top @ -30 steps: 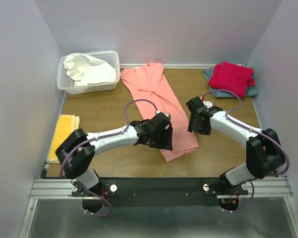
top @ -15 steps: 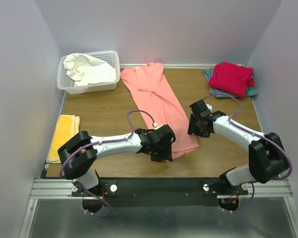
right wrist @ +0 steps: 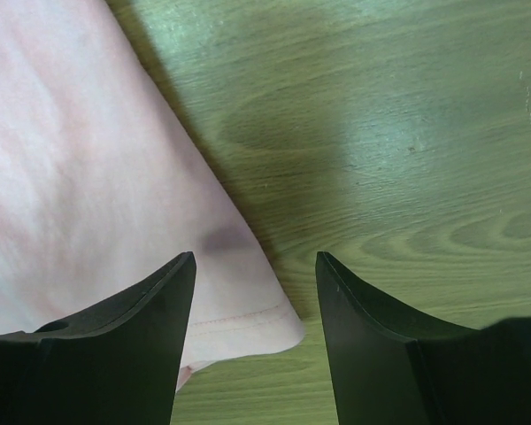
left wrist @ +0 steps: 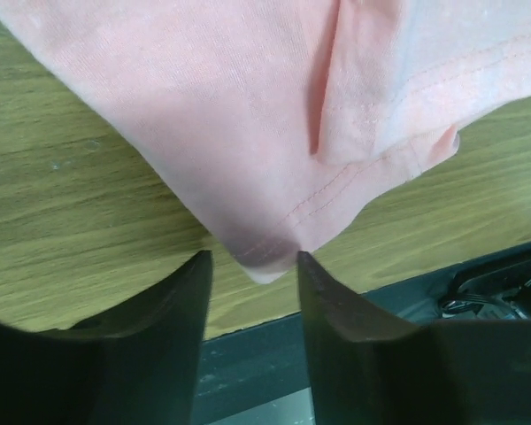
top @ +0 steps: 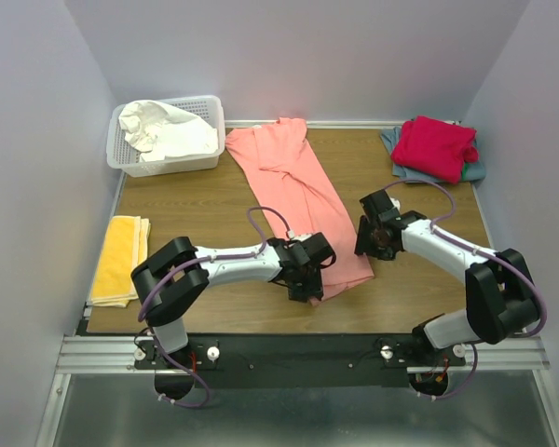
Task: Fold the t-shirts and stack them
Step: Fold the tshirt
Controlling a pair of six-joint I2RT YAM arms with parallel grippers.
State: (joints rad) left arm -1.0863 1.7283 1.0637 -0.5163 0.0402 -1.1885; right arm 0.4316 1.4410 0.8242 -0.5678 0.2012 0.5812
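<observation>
The salmon-pink t-shirt (top: 293, 182), a long soft cloth with a small collar, lies diagonally on the brown wood-grain surface (top: 196, 200), running from the back edge towards the near right. In the top view its near corner is hidden under the left gripper (top: 309, 279). The left wrist view shows that corner (left wrist: 265, 261) just between the two dark fingers (left wrist: 181, 310), which stand apart and do not pinch it; a fold and a stitched hem show above. The rest of the shirt is cut off there.

The right gripper (top: 374, 240) hangs over the shirt's right hem. In its wrist view the jaws of the right gripper (right wrist: 257, 257) are also apart, one finger over pink cloth (right wrist: 88, 177), the other over bare wood.

The crimson-red t-shirt (top: 433, 144) sits folded at the back right on the grey-blue t-shirt (top: 398, 170), which shows only at its edges. A small green patch at the pile's right edge is too small to identify. The white t-shirt (top: 168, 130) lies crumpled in the white plastic lattice basket (top: 168, 166) at the back left, and its outline cannot be made out.

A folded yellow cloth (top: 121, 256) rests at the left edge of the surface. Plain pale lilac walls (top: 37, 112) close in three sides. A black strip and a metal rail (top: 298, 349) carry the arm bases along the near edge.
</observation>
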